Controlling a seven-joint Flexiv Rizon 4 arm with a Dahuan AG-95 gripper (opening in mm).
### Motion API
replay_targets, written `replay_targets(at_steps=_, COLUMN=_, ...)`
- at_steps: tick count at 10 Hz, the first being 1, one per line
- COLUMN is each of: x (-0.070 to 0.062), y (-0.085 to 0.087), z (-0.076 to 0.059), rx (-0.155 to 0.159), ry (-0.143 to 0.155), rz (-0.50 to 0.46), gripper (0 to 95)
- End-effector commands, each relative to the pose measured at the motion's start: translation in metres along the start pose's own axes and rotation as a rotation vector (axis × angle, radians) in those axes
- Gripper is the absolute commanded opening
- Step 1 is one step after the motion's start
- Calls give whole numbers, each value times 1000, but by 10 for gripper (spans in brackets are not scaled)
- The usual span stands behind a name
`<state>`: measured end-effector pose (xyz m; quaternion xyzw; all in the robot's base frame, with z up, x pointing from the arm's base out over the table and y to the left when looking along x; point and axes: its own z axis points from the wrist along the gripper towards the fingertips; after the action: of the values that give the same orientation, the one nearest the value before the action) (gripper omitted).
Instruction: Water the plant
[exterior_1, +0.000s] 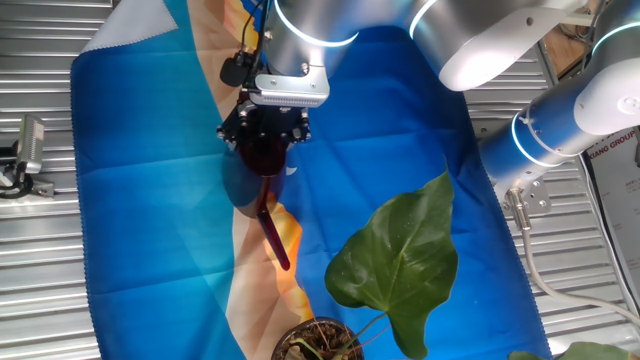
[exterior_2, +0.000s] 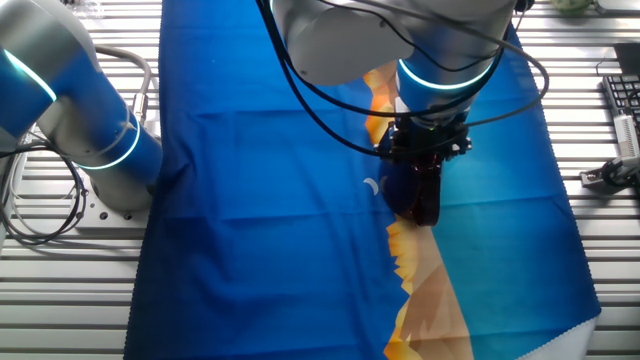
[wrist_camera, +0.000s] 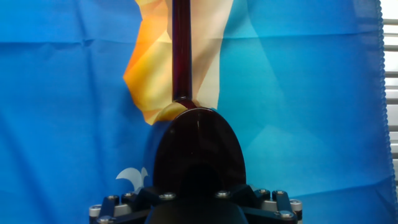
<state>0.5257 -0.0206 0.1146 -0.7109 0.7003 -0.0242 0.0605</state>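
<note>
Sitting near the end effector (exterior_1: 263, 140), the plant (exterior_1: 395, 260) is apart.

The arm (exterior_1: 560, 110) is clad in silver and blue shells, ringed with glowing cyan bands; black cables (exterior_2: 330, 100) are looped beside it.

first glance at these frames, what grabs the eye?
The vivid blue cloth with its orange-and-cream streak covers the table. The gripper sits down over the dark red watering can mid-cloth, its long spout pointing toward the plant, whose big glossy heart-shaped leaf lies at the cloth's near edge in one fixed view. Whether the fingers are clamped on the can isn't visible.
</note>
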Motion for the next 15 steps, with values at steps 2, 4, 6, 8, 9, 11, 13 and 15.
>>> replay_targets(at_steps=2, x=0, y=0, z=-1, rx=1, ry=1, rz=2, gripper=0)
replay_targets(at_steps=4, x=0, y=0, z=-1, rx=2, ry=2, rz=2, gripper=0)
replay_targets(at_steps=6, x=0, y=0, z=-2, rx=3, ry=3, rz=2, gripper=0)
replay_targets(at_steps=8, x=0, y=0, z=-4, rx=2, ry=1, rz=6, gripper=0)
replay_targets(at_steps=9, x=-1, y=0, z=-4, rx=2, ry=1, rz=6, gripper=0)
replay_targets(at_steps=11, x=-1, y=0, z=-5, rx=2, ry=2, rz=4, gripper=0)
replay_targets(at_steps=13, x=-1, y=0, z=-6, rx=3, ry=-1, rz=7, gripper=0)
replay_targets(at_steps=15, x=-1, y=0, z=-6, rx=3, ry=0, rz=8, gripper=0)
